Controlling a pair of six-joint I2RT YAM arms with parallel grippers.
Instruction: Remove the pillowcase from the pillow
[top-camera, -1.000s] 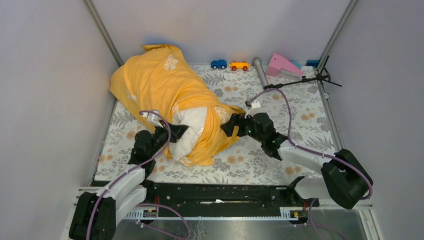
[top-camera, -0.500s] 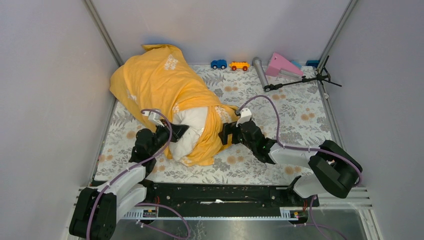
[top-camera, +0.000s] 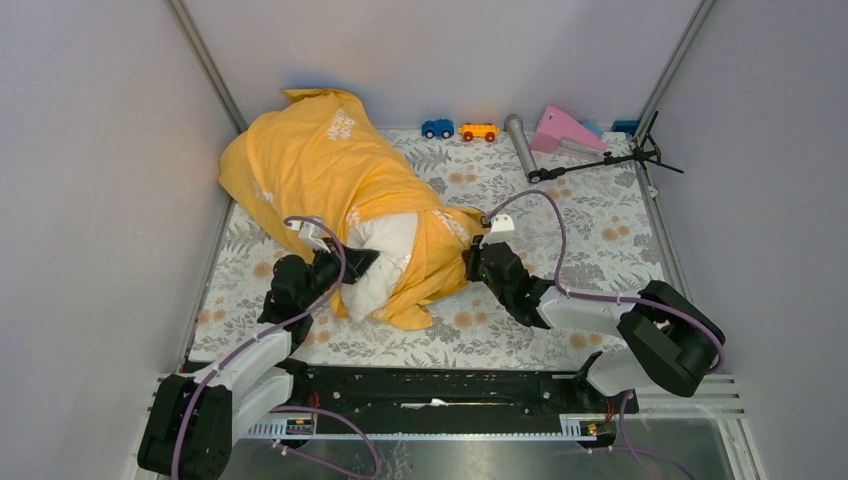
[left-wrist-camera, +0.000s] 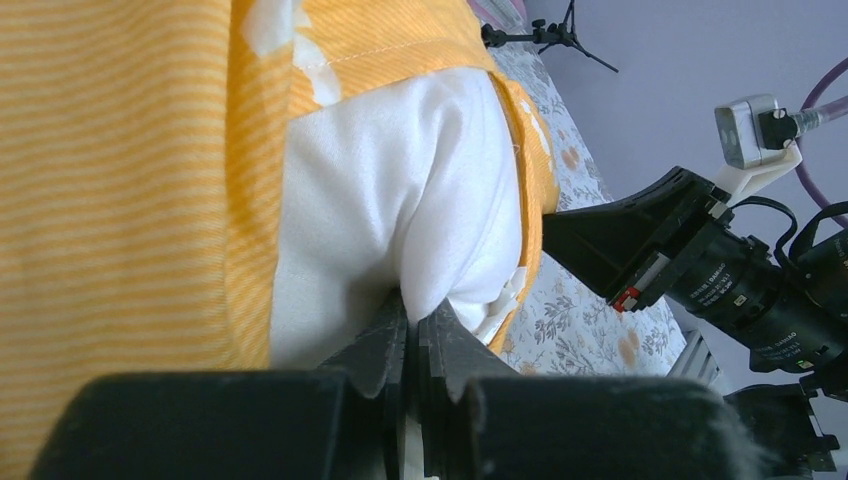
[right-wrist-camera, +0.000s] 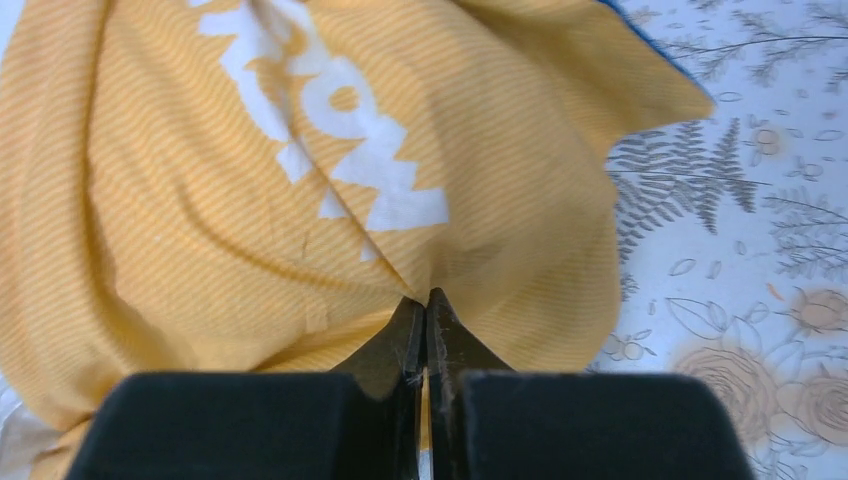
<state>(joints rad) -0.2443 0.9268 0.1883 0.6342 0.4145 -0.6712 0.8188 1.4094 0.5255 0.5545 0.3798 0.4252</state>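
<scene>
Pillowcase (top-camera: 320, 165) mostly on, lying far-left on tabletop (top-camera: 610, 235). Only near end of pillow (top-camera: 385, 250) is bared at open mouth. Left fingers (left-wrist-camera: 388, 345) are clamped on bared pillow end; right fingers (right-wrist-camera: 408, 340) are pinched on pillowcase fold. Judged early: most stripping left.

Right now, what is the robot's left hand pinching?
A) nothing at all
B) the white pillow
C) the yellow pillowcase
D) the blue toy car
B: in its wrist view the left hand is shut on a fold of the white pillow, while the right hand pinches the yellow pillowcase.
</scene>
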